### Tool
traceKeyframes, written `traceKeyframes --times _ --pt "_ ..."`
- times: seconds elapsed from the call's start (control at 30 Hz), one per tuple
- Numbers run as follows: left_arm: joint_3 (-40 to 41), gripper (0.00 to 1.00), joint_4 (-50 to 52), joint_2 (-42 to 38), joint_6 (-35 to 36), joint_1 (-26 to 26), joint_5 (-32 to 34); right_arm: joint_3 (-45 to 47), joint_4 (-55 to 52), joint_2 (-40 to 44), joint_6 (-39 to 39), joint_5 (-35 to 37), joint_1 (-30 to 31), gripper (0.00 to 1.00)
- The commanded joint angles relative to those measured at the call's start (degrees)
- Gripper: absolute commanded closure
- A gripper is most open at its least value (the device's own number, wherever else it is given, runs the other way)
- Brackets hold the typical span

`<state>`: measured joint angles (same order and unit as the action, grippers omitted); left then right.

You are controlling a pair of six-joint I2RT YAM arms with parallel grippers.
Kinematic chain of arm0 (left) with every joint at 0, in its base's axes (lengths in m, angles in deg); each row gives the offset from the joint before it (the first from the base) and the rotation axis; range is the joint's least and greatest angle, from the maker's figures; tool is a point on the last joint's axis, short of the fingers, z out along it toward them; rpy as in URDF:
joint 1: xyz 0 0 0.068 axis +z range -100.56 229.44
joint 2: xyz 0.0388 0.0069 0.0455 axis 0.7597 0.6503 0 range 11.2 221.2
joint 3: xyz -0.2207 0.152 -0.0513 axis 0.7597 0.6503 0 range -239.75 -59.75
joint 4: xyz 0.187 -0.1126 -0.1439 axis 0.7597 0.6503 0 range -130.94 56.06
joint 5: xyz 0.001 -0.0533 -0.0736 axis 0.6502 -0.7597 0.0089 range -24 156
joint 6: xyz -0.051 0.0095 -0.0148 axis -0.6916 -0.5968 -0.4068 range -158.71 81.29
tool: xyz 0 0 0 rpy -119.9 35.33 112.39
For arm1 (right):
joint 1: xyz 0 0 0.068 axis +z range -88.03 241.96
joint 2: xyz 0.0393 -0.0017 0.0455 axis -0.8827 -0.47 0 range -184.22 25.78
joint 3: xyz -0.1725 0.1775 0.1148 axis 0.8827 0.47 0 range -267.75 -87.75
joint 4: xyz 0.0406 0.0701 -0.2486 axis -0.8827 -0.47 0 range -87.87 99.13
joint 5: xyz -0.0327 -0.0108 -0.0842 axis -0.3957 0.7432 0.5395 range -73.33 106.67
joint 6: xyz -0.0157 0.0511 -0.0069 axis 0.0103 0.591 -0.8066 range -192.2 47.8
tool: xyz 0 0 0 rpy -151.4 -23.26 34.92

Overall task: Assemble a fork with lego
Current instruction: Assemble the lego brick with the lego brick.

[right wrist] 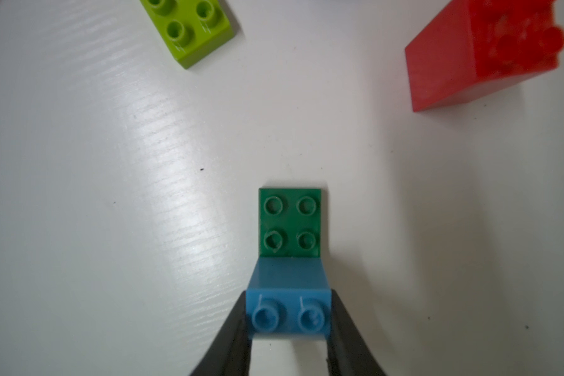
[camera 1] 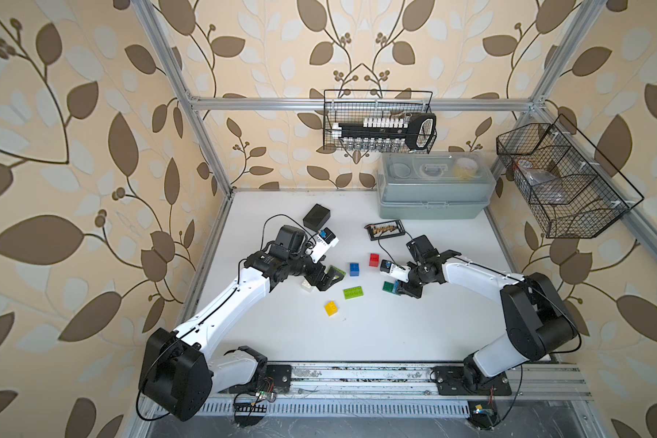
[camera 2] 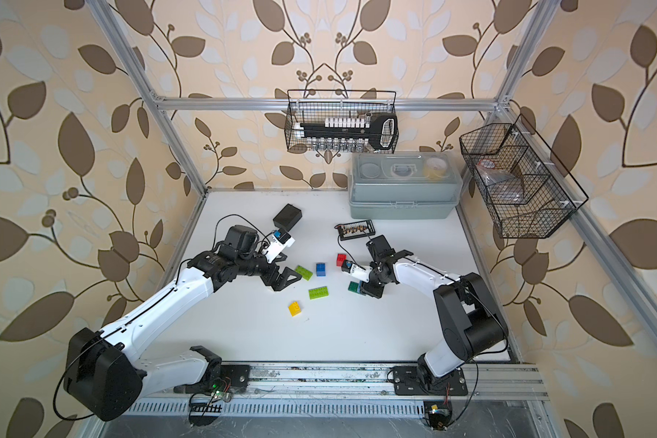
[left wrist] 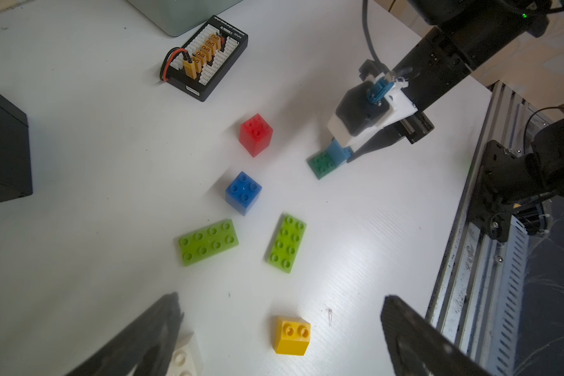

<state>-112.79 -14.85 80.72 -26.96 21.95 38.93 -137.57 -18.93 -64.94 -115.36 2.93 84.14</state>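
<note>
Two bricks sit joined right of centre on the tabletop (camera 1: 395, 333): the right jaws pinch a light-blue brick (right wrist: 288, 293) seated on the right end of a dark-green brick (right wrist: 289, 221), whose long axis runs left-right, bare end pointing left, away from them; left jaws spread wide.

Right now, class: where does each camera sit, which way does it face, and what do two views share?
Top views: high above the front rail, looking down on the table; both arms, left hand, right hand.
Left wrist: on the left arm, looking down toward the right arm; own open fingers.
Right wrist: on the right arm, looking down; own fingers grip the light-blue brick.
Shared: both wrist views show the red brick.
</note>
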Motion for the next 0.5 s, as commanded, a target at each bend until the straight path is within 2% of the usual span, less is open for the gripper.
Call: traceKeyframes --times 0.0,0.03,0.2,0.23,0.47 --pt "-1.09 0.01 -0.12 -0.53 0.04 -0.49 -0.38 0.25 -0.67 -0.85 2.21 -0.33 0.39 0.60" --pt "-1.18 0.01 -0.23 -0.46 0.03 -0.53 -0.35 0.26 -0.45 -0.56 2.49 -0.24 0.41 0.52" --pt "-1.78 0.01 -0.16 -0.69 -0.01 -0.52 -0.32 -0.41 0.22 2.30 3.57 0.12 0.50 0.46" --pt "-2.02 0.01 0.00 -0.85 -0.12 -0.48 -0.22 -0.74 0.01 3.02 3.69 0.33 0.57 0.38" --pt "-5.58 0.01 3.60 -2.87 0.97 0.11 3.45 -5.91 -1.70 7.45 5.45 0.55 2.61 0.35"
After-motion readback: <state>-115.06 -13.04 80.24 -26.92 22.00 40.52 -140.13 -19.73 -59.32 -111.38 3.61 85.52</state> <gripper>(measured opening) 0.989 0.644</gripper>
